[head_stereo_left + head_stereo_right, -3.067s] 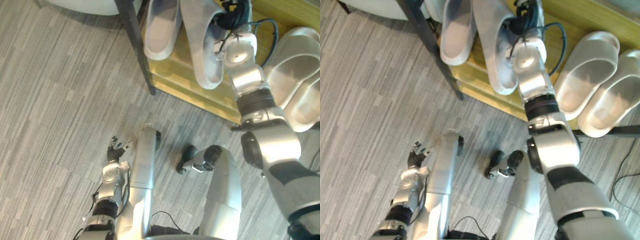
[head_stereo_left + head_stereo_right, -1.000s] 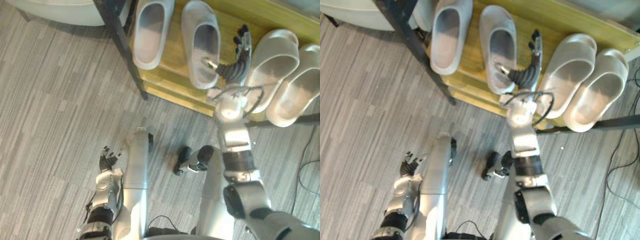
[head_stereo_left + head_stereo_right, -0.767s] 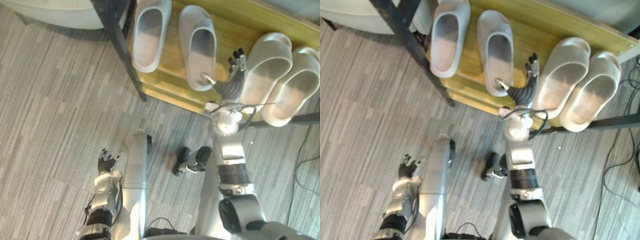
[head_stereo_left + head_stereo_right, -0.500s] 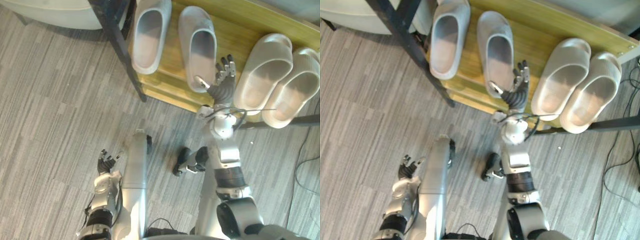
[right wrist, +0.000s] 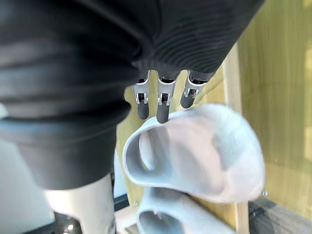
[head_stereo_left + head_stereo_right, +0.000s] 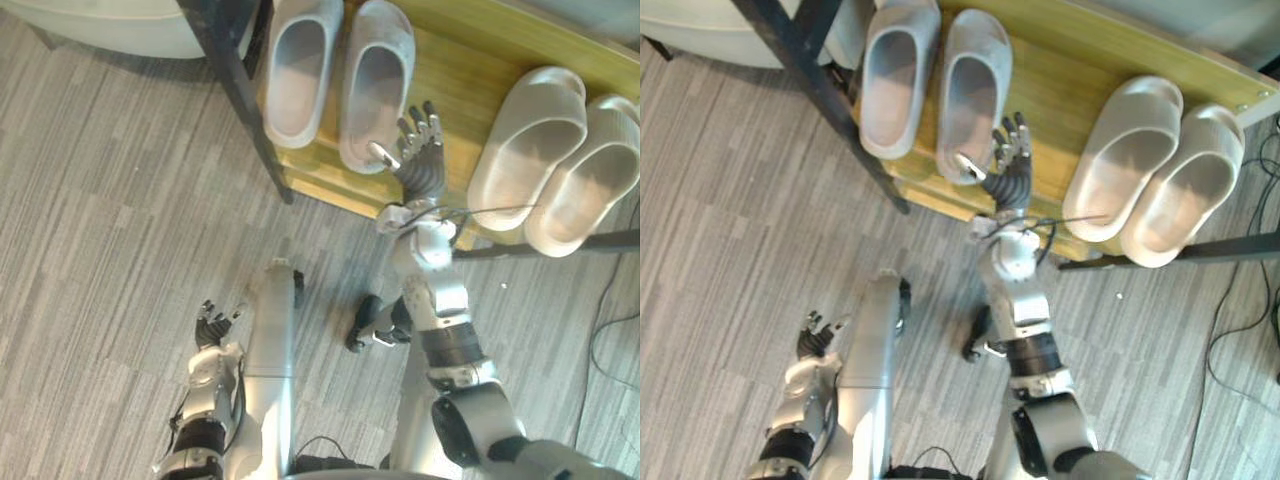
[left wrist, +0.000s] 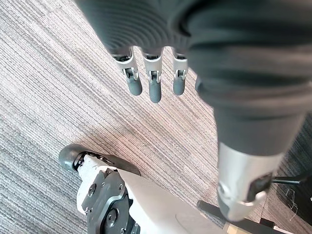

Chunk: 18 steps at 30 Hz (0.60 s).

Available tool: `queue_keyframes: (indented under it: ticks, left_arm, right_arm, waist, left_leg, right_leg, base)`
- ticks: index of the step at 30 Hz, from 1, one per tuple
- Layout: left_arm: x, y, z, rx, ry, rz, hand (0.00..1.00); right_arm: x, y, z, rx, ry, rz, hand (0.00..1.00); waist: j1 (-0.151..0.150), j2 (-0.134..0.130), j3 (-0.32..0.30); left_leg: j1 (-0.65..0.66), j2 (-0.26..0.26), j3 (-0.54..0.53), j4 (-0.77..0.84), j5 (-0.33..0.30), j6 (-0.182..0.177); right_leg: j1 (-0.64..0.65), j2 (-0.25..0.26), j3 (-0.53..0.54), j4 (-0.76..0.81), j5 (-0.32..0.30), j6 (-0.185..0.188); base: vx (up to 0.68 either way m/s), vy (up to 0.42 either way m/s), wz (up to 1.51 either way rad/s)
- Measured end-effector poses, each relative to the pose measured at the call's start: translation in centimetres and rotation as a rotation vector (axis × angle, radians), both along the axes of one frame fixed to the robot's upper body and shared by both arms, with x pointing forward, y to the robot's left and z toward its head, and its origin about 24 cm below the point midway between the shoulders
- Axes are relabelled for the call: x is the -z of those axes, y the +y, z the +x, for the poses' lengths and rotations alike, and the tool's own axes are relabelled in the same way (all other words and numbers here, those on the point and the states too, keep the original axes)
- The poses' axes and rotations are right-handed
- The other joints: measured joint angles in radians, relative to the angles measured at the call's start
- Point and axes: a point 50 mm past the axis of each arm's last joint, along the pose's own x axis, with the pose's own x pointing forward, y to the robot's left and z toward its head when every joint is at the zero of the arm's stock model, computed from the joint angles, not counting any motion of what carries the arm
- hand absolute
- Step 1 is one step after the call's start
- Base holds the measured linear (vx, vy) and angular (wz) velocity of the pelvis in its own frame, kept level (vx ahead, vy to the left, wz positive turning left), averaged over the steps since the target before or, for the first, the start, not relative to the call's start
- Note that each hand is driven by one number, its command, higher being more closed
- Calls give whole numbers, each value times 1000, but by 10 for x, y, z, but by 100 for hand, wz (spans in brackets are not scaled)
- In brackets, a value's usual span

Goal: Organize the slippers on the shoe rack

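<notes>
Grey carpeted floor (image 6: 120,200) spreads under a wooden shoe rack (image 6: 455,65) with a black frame. The rack runs past the view's upper edge, so its far side is cut off. A pale rounded thing (image 6: 100,20) in the upper left corner is too cropped to identify. On the rack's top board lie a left pair of slippers (image 6: 297,70), side by side with toes at the view's edge, and, well apart, a slanted right pair of slippers (image 6: 525,130), touching each other. The right hand (image 6: 422,160) is between the pairs, fingers straight and spread, with its thumb at the heel of the inner slipper (image 6: 375,85) of the left pair. Whether it presses there is unclear. The left hand (image 6: 213,322) hangs low over the floor, fingers loosely open and holding nothing.
</notes>
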Motion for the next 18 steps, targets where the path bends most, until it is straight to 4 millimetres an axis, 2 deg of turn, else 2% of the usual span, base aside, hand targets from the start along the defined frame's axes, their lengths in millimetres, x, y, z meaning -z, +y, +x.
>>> queue_keyframes:
  ticks: [9, 18]
  left_arm:
    - [2, -3, 0, 3, 7, -7, 0]
    - [2, -6, 3, 7, 6, -18, 0]
  right_arm:
    - [-10, 3, 9, -8, -6, 9, 0]
    - [-11, 2, 12, -9, 4, 24, 0]
  waist:
    - [11, 17, -7]
    - [29, 25, -7]
  left_leg:
    - [-17, 0, -8, 11, 0, -1]
    - [-17, 2, -12, 10, 2, -4]
  right_leg:
    - [-15, -1, -7, 14, -4, -8]
    - [-15, -1, -15, 19, -10, -18]
  base:
    - [0, 0, 0]
    - [1, -8, 0]
